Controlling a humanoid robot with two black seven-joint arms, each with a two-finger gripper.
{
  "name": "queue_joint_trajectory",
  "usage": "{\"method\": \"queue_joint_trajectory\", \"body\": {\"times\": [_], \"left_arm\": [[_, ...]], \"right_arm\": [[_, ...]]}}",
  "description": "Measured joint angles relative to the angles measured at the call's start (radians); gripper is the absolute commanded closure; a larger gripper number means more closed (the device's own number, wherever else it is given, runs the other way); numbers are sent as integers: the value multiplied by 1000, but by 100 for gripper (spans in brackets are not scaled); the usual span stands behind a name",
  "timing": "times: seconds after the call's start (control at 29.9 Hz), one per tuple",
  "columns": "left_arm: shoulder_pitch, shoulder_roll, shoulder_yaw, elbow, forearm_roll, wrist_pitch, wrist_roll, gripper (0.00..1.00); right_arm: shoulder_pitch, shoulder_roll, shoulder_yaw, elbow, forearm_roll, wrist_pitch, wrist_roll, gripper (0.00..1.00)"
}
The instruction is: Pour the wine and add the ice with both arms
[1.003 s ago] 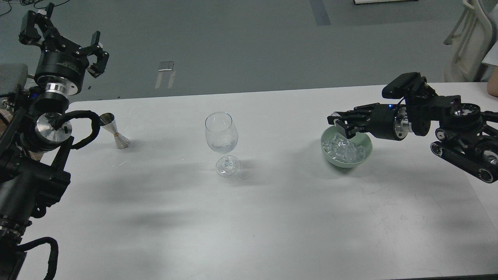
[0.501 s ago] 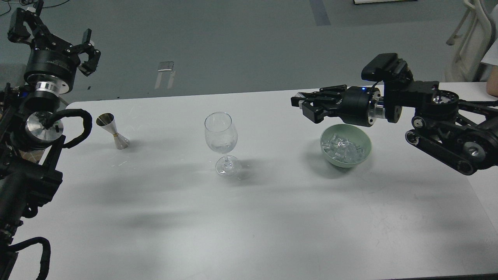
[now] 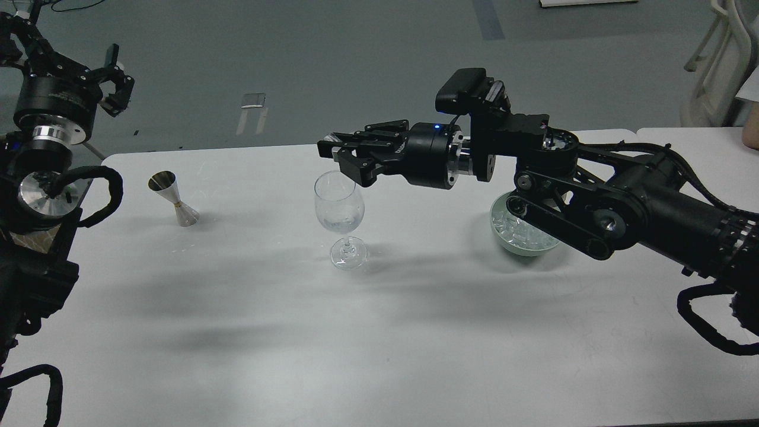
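Right pincer [image 3: 337, 155] reaches in level from the right, poised just above the rim of the stemmed glass [image 3: 339, 204]; its fingers are drawn close together, but whether an ice piece sits between them cannot be told; the tips hang clear of the glass. Glass upright near the middle of the white desk [image 3: 379, 332]; a trace of wine [image 3: 339, 224] low in its bowl. Ice [image 3: 522, 232] heaped in a pale green bowl [image 3: 522, 246] to the right, partly hidden behind the right arm [image 3: 628, 207]. Left pincer [image 3: 62, 50] raised at far left, fingers spread wide, grasping nothing; a metal measuring cup [image 3: 175, 201] stands below it on the desk.
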Motion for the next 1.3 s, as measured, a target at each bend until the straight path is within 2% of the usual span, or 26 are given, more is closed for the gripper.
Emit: {"method": "queue_joint_trajectory", "body": {"times": [0.2,0.43,0.87,1.3], "left_arm": [[2,-3,-8,0,-3,0,-3,2],[2,-3,-8,0,-4,0,-3,2],[2,-14,-7,0,-4,-1,-1,2],[2,-7,-7,0,-4,0,-1,2]], "right_arm": [[32,96,-2,-110,0,-18,-7,84],[46,106,-15,-118,0,-19,-7,82],[26,-25,-49,-21,4,-16,-5,82],[19,-26,-52,-17,5,-17,-4,79]]}}
